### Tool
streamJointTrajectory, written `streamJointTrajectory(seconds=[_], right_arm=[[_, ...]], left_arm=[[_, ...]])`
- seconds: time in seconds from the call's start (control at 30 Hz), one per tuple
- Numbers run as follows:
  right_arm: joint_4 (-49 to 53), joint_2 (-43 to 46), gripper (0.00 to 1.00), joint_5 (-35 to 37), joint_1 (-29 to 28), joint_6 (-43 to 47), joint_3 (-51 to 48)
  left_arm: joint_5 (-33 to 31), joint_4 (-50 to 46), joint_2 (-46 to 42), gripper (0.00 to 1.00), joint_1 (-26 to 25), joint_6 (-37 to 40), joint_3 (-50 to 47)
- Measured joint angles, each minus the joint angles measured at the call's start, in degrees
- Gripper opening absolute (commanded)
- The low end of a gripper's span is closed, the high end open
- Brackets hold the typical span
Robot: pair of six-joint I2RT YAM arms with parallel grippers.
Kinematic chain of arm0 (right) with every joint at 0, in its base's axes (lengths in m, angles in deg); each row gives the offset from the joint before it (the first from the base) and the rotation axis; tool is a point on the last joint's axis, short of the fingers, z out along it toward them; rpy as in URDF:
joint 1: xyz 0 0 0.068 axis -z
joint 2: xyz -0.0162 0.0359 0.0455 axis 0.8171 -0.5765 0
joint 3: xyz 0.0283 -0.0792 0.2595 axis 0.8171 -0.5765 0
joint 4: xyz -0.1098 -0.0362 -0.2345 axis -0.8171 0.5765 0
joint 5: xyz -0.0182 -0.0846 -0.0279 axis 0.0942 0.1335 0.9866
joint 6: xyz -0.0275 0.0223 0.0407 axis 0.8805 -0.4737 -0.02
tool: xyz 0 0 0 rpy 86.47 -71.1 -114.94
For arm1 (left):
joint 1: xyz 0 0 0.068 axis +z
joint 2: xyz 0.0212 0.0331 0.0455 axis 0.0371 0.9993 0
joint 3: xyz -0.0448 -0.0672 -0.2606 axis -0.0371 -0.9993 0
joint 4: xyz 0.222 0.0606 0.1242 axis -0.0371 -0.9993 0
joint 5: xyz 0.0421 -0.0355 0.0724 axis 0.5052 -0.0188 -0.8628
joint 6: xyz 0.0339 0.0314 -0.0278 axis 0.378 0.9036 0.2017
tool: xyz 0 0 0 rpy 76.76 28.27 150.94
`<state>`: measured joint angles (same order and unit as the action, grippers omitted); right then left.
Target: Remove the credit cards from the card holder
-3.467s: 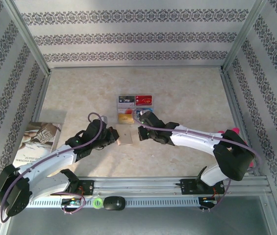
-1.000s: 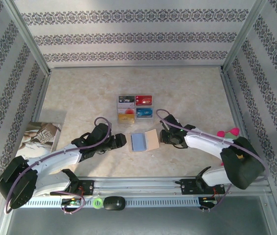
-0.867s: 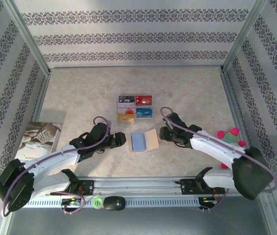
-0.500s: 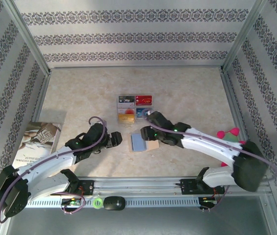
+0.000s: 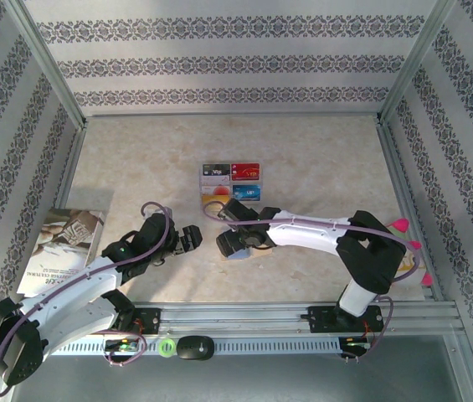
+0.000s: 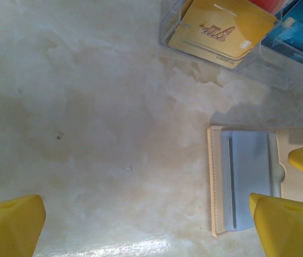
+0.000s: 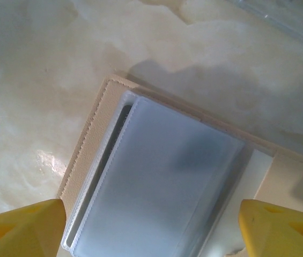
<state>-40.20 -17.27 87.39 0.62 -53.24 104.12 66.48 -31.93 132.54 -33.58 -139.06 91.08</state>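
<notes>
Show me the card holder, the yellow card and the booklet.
card holder (image 7: pixel 162 182), right wrist view, on its grey-blue inner panel.
yellow card (image 6: pixel 221 24), left wrist view, on the card's face.
booklet (image 5: pixel 64 243), top external view, middle of its cover.

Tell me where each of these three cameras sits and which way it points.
Top external: above and behind the robot, looking down on the table; left gripper and right gripper reach inward.
Left wrist: behind the left gripper, facing down at table and card holder; yellow fingertips at bottom corners.
Right wrist: close above the card holder, facing down; yellow fingertips at bottom corners.
Both wrist views share the card holder's grey-blue panel.
</notes>
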Motion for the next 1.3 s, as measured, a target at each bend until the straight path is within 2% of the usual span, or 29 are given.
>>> streamJointTrajectory(seconds=[0.3, 0.5, 0.57, 0.97, 1.2, 1.3], right_arm=[[-0.02, -2.27, 0.83, -0.46, 0.00, 0.66, 0.31], [-0.61, -3.15, 0.73, -0.72, 0.00, 0.59, -0.13], [-1.62, -3.15, 0.70, -1.07, 0.00, 0.44, -0.70], [-10.01, -0.48, 0.58, -1.92, 0.31, -0.68, -6.29], [-15.23, 1.01, 0.38, -4.31, 1.92, -1.07, -9.62], [-17.40, 1.22, 0.28, -5.81, 2.69, -1.60, -10.67]], left_arm=[[0.42, -0.04, 0.00, 1.00, 0.24, -0.02, -0.28], [1.05, 0.02, 0.31, 1.00, 0.26, -0.20, -0.31], [1.64, 0.13, 0.92, 0.97, 0.28, -0.17, -0.31], [6.97, 5.75, 10.29, 0.89, -0.04, -0.20, -0.02], [7.65, 8.37, 14.95, 0.85, -1.64, -0.20, 2.27], [7.74, 9.25, 17.66, 0.78, -2.95, -0.13, 3.63]])
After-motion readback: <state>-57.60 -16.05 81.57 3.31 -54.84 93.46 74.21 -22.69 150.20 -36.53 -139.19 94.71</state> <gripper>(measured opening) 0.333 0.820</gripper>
